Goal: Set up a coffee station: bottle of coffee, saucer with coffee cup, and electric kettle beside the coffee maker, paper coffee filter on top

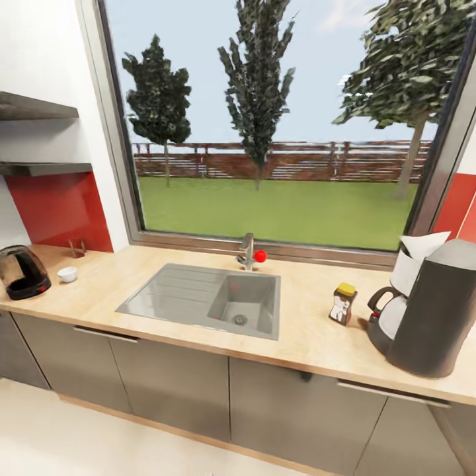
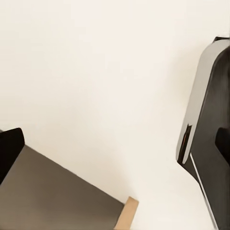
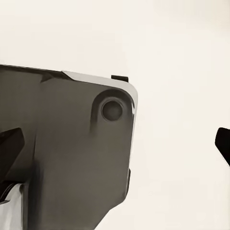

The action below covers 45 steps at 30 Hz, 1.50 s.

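The dark grey coffee maker (image 1: pixel 436 311) stands on the wooden countertop (image 1: pixel 311 337) at the far right, with a white paper filter (image 1: pixel 413 261) sticking up at its top. The bottle of coffee (image 1: pixel 342 304), yellow-capped, stands just left of it. At the counter's far left sits the black electric kettle (image 1: pixel 23 271), and a small white cup (image 1: pixel 67 274) is beside it. My left gripper (image 2: pixel 115 148) and right gripper (image 3: pixel 115 143) are open and empty, pointing down at the cream floor, away from the counter.
A steel sink (image 1: pixel 208 297) with a red-knobbed tap (image 1: pixel 248 253) sits mid-counter under a big window. Two dark shelves (image 1: pixel 39 168) hang at upper left. Grey cabinets (image 1: pixel 172 383) run below. Part of my own dark base (image 3: pixel 72 153) lies under the right gripper.
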Available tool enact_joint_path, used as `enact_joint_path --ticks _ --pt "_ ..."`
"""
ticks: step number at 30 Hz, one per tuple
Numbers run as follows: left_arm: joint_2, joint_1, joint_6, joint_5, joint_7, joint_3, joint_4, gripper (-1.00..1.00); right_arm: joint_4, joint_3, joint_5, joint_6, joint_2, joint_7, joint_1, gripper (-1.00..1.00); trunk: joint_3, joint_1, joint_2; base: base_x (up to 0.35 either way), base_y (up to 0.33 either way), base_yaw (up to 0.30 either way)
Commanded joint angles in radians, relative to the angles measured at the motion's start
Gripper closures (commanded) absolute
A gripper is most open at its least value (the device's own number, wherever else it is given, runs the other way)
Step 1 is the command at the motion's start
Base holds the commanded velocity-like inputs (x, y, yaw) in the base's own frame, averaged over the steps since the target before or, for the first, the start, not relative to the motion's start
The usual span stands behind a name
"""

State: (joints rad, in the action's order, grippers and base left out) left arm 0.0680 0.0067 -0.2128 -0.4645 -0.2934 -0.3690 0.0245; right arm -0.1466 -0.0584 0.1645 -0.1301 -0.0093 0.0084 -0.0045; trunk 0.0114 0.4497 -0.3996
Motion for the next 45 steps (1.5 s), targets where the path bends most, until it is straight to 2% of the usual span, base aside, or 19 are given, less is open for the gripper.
enact_joint_path --ticks 1,6,7,9,39,45 --pt "0.000 0.000 -0.004 -0.008 -0.001 -0.008 -0.003 -1.00 0.001 -0.006 0.009 -0.003 0.000 0.001 0.000 -1.00 0.000 0.000 0.000 0.000 0.000 0.279" --pt "-0.001 0.000 -0.003 -0.008 0.002 -0.009 -0.008 -1.00 0.001 -0.006 0.009 -0.003 0.000 0.002 0.000 -1.00 0.000 0.000 0.000 0.000 0.000 0.279" --pt "-0.008 0.001 -0.001 0.004 0.005 -0.017 -0.009 -1.00 0.001 -0.006 0.009 -0.003 0.000 0.002 0.000 -1.00 0.000 0.000 0.000 0.000 0.000 0.279" --pt "-0.008 0.001 -0.002 0.004 0.005 -0.018 -0.009 -1.00 0.001 -0.006 0.009 -0.003 0.000 0.002 0.000 -1.00 0.000 0.000 0.000 0.000 0.000 0.279" --pt "-0.017 0.001 -0.003 0.004 0.008 -0.018 -0.043 -1.00 0.001 -0.008 0.010 -0.004 -0.010 0.001 0.000 -1.00 0.000 0.000 0.000 0.001 0.000 0.279" --pt "-0.018 0.001 -0.003 0.003 0.007 -0.016 -0.044 -1.00 0.001 -0.007 0.010 -0.005 -0.011 0.001 0.000 -1.00 0.000 0.000 0.000 0.158 0.054 0.279"
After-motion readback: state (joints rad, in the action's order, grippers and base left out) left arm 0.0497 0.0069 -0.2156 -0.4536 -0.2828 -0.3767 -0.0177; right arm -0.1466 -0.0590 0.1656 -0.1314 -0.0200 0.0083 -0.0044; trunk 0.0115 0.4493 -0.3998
